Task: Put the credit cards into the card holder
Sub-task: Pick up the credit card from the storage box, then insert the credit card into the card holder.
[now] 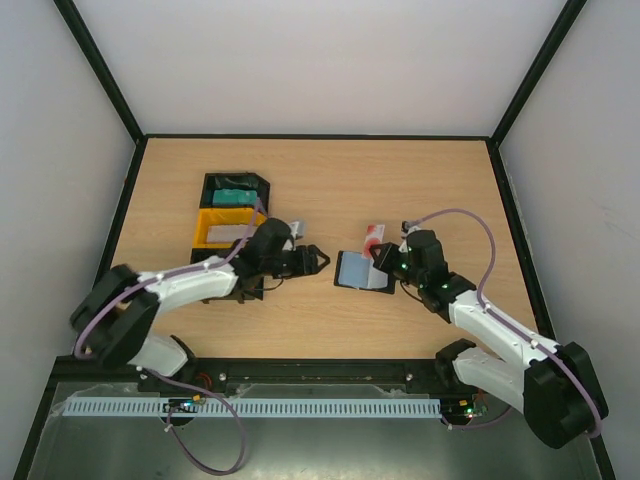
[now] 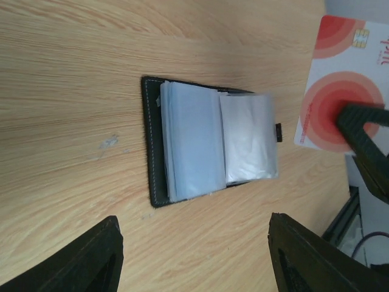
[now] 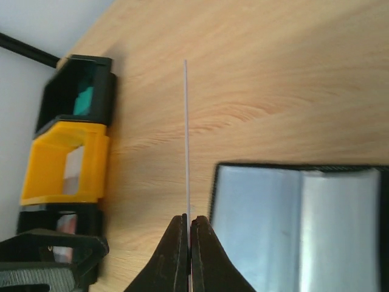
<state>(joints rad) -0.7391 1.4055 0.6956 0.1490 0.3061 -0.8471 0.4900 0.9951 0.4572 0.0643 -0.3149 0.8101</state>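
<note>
Right now the card holder (image 2: 200, 146) lies opened flat on the wooden table (image 1: 440, 190), between the two arms, with its clear plastic sleeves (image 2: 246, 143) facing up. The right gripper (image 3: 188, 226) is clamped tight on the red-and-white card (image 2: 343, 85). It holds the card up in the air by the holder's back edge. From the right wrist view the card shows only as a thin line rising from the closed fingertips, and its far end touches nothing.

The left gripper (image 1: 318, 260) hangs low near the holder's left side, its fingers spread wide apart and grasping nothing.

Over on the left, well apart from the holder, the teal card (image 1: 236, 195) sits in a black tray (image 1: 210, 185). The whitish-grey card (image 1: 230, 232) sits in the yellow tray (image 1: 203, 238) right next to it.
</note>
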